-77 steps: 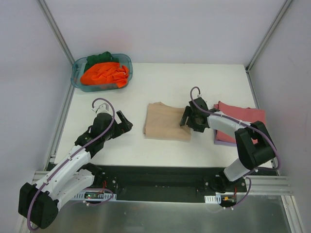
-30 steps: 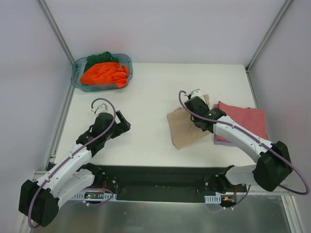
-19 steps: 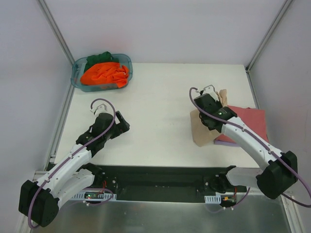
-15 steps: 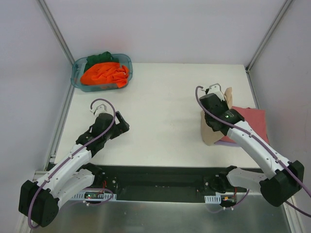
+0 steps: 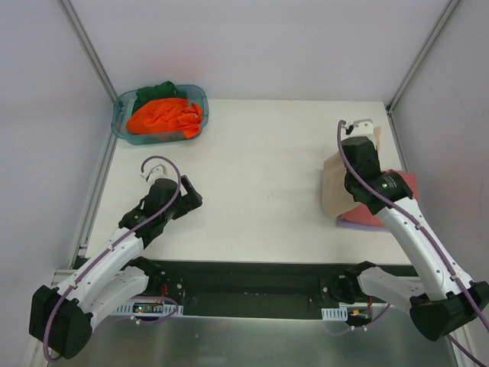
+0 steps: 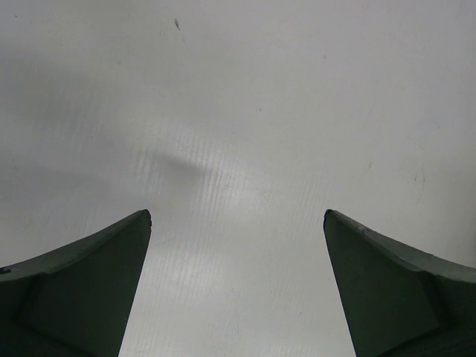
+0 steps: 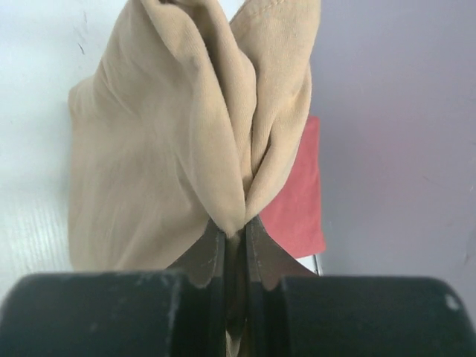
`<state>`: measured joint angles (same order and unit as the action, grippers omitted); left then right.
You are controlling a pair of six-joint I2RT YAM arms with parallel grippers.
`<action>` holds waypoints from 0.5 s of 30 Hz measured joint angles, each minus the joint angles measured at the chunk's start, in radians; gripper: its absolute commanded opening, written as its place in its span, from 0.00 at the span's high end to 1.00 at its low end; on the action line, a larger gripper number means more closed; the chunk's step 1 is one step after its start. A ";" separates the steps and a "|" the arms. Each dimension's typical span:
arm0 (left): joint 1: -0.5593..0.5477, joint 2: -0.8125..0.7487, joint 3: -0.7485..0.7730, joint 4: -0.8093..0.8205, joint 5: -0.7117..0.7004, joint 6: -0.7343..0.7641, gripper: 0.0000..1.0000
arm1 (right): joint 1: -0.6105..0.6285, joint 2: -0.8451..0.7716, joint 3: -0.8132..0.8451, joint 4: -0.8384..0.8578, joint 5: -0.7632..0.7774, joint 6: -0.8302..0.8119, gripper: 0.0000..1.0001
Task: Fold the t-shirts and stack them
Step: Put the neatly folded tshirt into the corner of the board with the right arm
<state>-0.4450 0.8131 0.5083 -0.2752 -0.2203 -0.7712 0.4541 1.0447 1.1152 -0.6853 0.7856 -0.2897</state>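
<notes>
Here, tan t-shirt [image 7: 186,134] pinched in closed right hand [image 7: 232,230], by red t-shirt [image 7: 297,201]; left hand [image 6: 236,216] open.

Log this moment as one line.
right gripper: shut on tan t-shirt, hanging at edge of red t-shirt | left gripper: open, empty | stage: stacking

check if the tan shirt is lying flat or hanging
Hanging: the right gripper pinches the tan shirt, which droops bunched by the red shirt.
</notes>
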 measured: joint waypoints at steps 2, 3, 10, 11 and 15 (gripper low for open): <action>0.000 0.000 0.000 0.000 0.000 0.000 0.01 | -0.009 -0.003 0.033 -0.009 -0.024 0.005 1.00; 0.000 0.000 0.000 -0.001 -0.001 0.000 0.01 | -0.013 -0.004 0.050 -0.012 -0.034 0.008 1.00; 0.000 -0.005 0.000 -0.002 -0.021 0.000 0.01 | -0.058 0.003 0.132 -0.024 -0.052 0.012 1.00; 0.000 -0.005 0.000 -0.002 -0.024 0.000 0.01 | -0.063 0.005 0.136 -0.024 -0.057 0.012 1.00; 0.001 -0.005 0.000 -0.004 -0.026 0.000 0.01 | -0.105 0.016 0.136 -0.029 -0.087 0.008 1.00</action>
<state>-0.4442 0.8085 0.5083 -0.2790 -0.2459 -0.7712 0.3492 1.0611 1.2510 -0.7143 0.6983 -0.2813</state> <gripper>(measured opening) 0.990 0.069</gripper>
